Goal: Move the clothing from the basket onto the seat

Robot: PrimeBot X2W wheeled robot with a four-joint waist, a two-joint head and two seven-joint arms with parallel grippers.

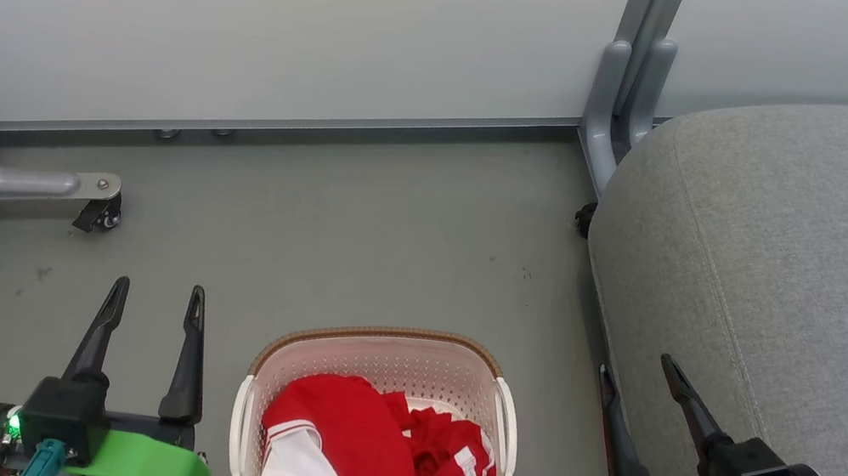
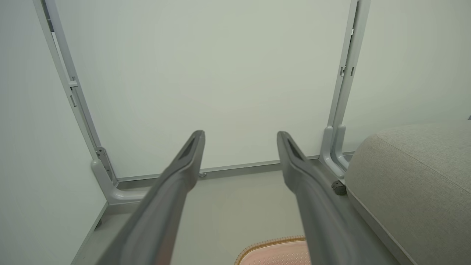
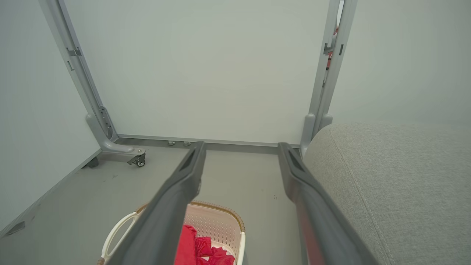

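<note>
Clothes (image 1: 371,453) lie in basket (image 1: 391,334), right of left gripper (image 1: 159,288), left of right gripper (image 1: 634,364). Both wide apart, empty. Risk: finger hooks basket holes, lifts basket too.

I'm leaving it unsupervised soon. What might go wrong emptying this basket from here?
The red top and red shorts lie bunched in the basket; one grab might lift both and drop one on the floor. The basket could lift along. The right gripper, beside the seat, might brush its edge.
</note>
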